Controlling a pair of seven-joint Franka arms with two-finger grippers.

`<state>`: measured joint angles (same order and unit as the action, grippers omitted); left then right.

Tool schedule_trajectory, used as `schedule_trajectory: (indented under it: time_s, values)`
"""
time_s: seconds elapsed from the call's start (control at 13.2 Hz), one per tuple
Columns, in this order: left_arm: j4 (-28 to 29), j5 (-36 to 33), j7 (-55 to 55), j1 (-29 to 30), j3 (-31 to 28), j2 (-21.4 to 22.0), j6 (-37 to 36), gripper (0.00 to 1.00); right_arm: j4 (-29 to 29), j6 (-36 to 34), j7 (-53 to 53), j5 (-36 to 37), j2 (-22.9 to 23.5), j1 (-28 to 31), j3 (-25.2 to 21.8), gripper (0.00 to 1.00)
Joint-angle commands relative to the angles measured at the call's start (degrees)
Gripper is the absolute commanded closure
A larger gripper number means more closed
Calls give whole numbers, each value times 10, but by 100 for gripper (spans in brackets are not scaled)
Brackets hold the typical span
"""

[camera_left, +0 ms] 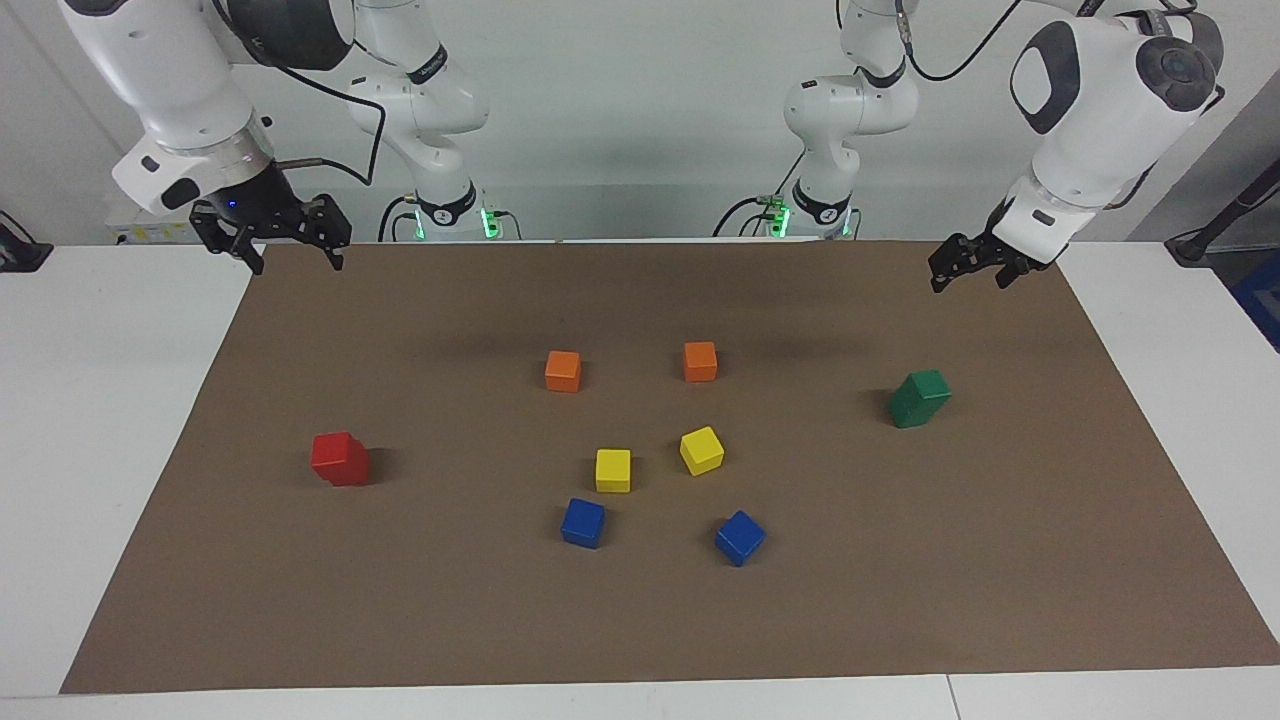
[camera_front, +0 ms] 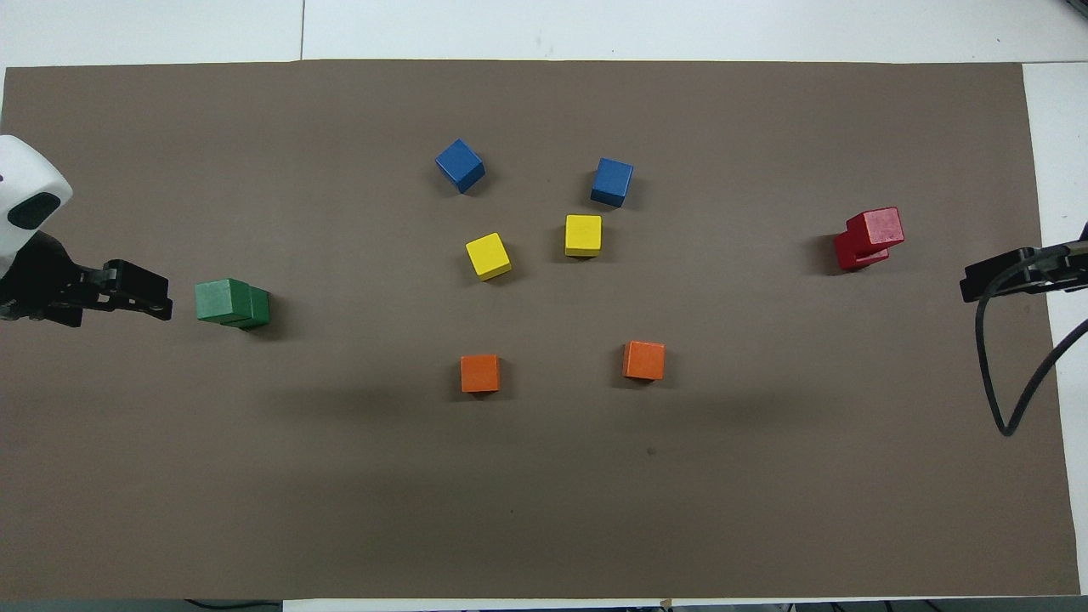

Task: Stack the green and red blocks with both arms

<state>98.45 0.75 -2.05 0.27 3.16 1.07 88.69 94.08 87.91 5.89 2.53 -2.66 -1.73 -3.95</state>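
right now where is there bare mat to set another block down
Bare mat lies between the green stack and the orange cubes, between the red stack and the blue cubes, and along the mat's edge nearest the robots. The middle is crowded: orange, yellow and blue cubes cluster there.

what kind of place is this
Most likely a robotics lab bench: two white robot arms stand at a white table covered by a brown mat, with small coloured cubes laid out for a stacking exercise.
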Motion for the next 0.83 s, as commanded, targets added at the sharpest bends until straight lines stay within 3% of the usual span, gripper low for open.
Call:
schedule_trajectory:
  time_s: [0.0, 0.76]
  values:
    - [-21, -6, 7, 8, 12, 1, 8, 0, -1, 17, -10, 13, -1, 12, 10, 0]
    - [-25, -6, 1, 6, 9, 12, -5, 0, -1, 12, -10, 12, -1, 13, 10, 0]
